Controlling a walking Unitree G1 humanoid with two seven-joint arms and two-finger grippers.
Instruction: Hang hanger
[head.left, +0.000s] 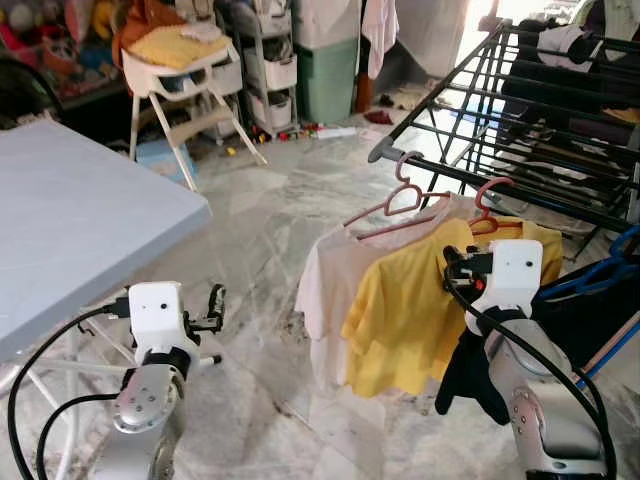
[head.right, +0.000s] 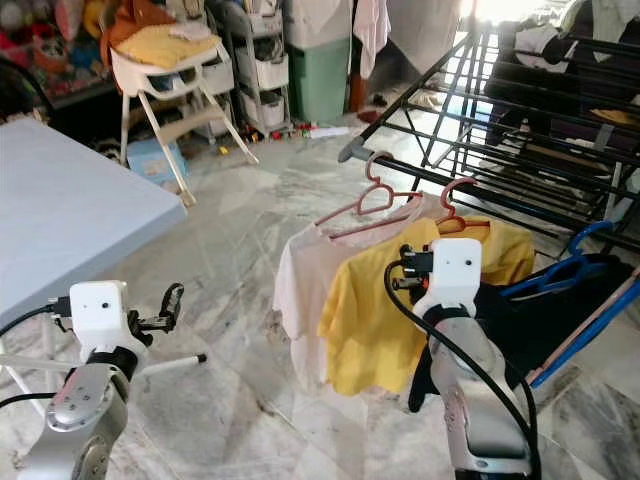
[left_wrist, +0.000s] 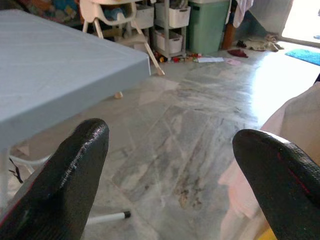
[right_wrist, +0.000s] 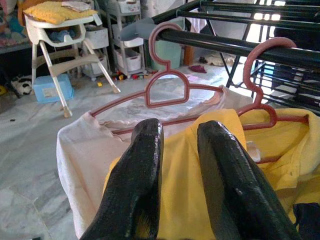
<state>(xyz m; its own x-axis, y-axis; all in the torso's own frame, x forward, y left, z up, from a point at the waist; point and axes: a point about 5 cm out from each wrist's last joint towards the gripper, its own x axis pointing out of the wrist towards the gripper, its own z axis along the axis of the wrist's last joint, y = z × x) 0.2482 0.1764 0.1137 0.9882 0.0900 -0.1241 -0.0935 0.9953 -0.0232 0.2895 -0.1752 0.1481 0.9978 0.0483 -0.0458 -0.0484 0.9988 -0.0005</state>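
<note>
Hanger (right_wrist: 260, 107) on rack bar (right_wrist: 240, 47), floor (head.left: 270, 230) open

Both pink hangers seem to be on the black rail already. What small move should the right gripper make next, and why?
Probably draw the right gripper straight back from the yellow shirt. Its hanger hooks over the black rail, as does the pale shirt's hanger, and the fingers sit nearly closed with nothing between them. The left gripper is open beside the table.

You can count two pink hangers (right_wrist: 167, 90) on one drying rack (head.left: 520, 110), two shirts, one pale pink shirt (head.left: 325, 280) and one yellow shirt (head.left: 405, 310), one table (head.left: 70, 220) and one high chair (head.left: 185, 75).
</note>
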